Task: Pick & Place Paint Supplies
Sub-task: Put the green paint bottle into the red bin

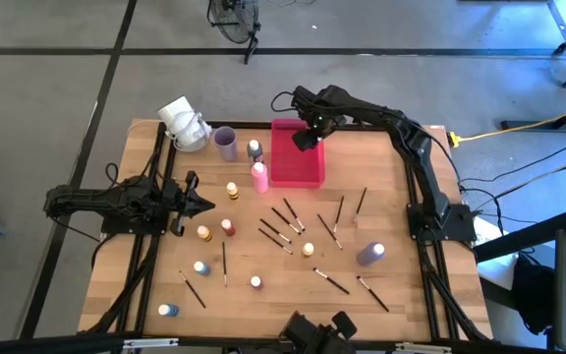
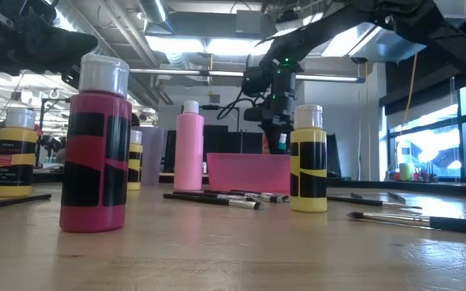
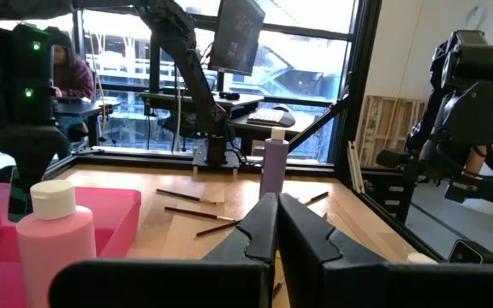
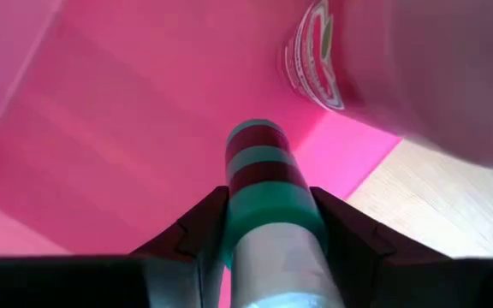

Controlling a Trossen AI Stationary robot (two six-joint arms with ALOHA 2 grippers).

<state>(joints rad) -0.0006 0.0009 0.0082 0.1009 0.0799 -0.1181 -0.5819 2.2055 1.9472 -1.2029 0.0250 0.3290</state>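
While reaching across from the right edge of the wooden surface (image 1: 381, 221), right arm bending at the elbow and stretching inward toward the far centre, wrist pointing down over the pink-red tray (image 1: 296, 169). Hovering above the tray's far part, the right gripper (image 4: 268, 224), partly spread and clamping a green-banded paint bottle (image 4: 268, 192) between its two dark fingers (image 4: 197, 229), bottle pointing down toward the tray floor. Held outstretched along the left side, left arm pointing inward, left gripper (image 1: 197, 204) pressed fully together and carrying nothing, held still near the middle-left above the level of the bottles. Standing just beside the tray's left wall, a tall pink bottle (image 1: 259, 177), with a lilac cup (image 1: 225, 144) farther back and to its left. Standing large and near in the low view, a dark-banded pink bottle (image 2: 95, 145) and a yellow bottle (image 2: 308, 160). Standing toward the right, a purple bottle (image 1: 369, 255). Lying scattered over the middle and near parts, thin dark paintbrushes (image 1: 285, 217), well apart from the tray, with small light-capped bottles (image 1: 202, 267) dotted between them.
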